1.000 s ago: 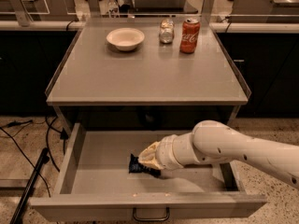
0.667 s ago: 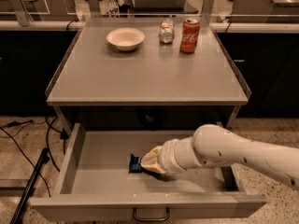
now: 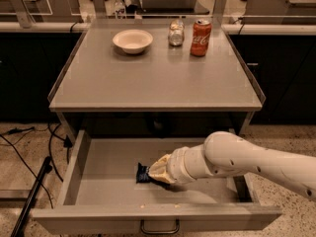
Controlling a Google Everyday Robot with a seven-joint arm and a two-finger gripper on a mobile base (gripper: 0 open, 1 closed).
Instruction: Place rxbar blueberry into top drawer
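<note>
Down at the front, the drawer point(image 3: 98, 218) is pulled wide open, its handle point(image 3: 159, 227) right at the bottom edge. The arm point(image 3: 247, 161) reaches in over the right side, and the claw point(image 3: 159, 171) is low inside, just about at the drawer floor. There's the bar point(image 3: 142, 173), its dark blue wrapper poking out to the left of the claw, touching it and lying on or just above the grey floor near the middle of the drawer. Whether the claw is clamped on the bar or has already let go, I cannot tell; its tip covers that end of the wrapper.

My read is that this is the placing step, right at the point of release, with the bar already inside the drawer walls. The next move calls for a clean let-go, then a lift straight up and back over the right side, without dragging the wrapper along and without clipping the drawer front or the table edge above.

Further back, the table point(image 3: 158, 85) carries a white bowl point(image 3: 132, 40), a small jar point(image 3: 176, 33) and a red can point(image 3: 201, 37) along its far edge, all well away from the action.
</note>
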